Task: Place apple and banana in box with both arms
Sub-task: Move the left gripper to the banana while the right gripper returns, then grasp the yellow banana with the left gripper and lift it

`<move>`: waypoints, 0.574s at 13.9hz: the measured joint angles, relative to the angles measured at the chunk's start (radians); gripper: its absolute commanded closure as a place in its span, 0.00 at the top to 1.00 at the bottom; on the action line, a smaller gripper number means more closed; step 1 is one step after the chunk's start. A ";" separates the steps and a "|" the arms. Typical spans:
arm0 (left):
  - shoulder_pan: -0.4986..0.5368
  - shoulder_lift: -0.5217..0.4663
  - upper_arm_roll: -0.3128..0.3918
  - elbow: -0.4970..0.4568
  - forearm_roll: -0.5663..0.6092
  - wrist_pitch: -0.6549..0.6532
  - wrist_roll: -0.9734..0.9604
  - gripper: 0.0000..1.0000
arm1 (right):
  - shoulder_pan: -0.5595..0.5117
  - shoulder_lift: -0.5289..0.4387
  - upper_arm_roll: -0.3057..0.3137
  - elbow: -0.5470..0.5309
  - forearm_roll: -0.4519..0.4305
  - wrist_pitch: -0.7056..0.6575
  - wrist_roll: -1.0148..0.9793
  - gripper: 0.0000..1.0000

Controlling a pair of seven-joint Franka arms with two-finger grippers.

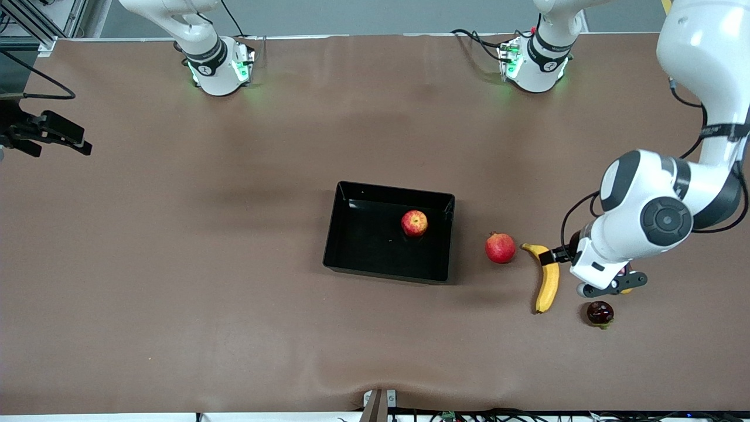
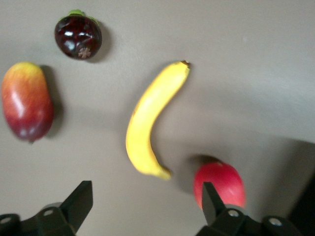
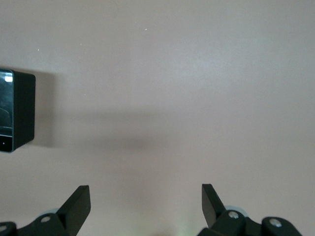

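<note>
So the small red apple with the yellowish patch (image 1: 414, 223) is sitting in the shallow glossy black tray (image 1: 351, 258), and the long curved yellow banana (image 1: 547, 276) lies on the brown table (image 1: 176, 264) toward my left arm's end, beside the round red pomegranate (image 1: 500, 247). My left gripper (image 2: 146, 207) hangs over that banana with jaws wide and empty, and only its wrist view shows the whole red-yellow mango (image 2: 26, 101), which the arm mostly hides from the front camera. My right gripper (image 3: 145, 206) waits wide open over bare table, with just a corner of the tray in its own view

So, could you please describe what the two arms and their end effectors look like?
Both arms are glossy white with dark grey joints, black cables and green-lit bases. The left arm carries a round grey joint cap. The left end effector and right end effector have black, wedge-shaped fingers.
</note>
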 measured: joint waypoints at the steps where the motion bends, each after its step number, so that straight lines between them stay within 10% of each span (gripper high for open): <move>1: 0.021 0.032 0.000 -0.029 0.024 0.063 0.008 0.83 | -0.004 0.000 0.000 -0.001 -0.001 -0.011 -0.006 1.00; 4: 0.050 0.130 0.001 -0.059 0.110 0.165 0.010 0.63 | -0.005 -0.004 0.005 0.001 -0.002 -0.020 -0.009 1.00; 7: 0.059 0.182 0.001 -0.059 0.128 0.200 0.010 0.06 | -0.005 -0.010 0.009 0.007 -0.002 -0.051 -0.009 1.00; 8: 0.061 0.187 0.001 -0.059 0.128 0.204 0.010 0.00 | -0.005 -0.011 0.009 0.010 -0.002 -0.058 -0.009 1.00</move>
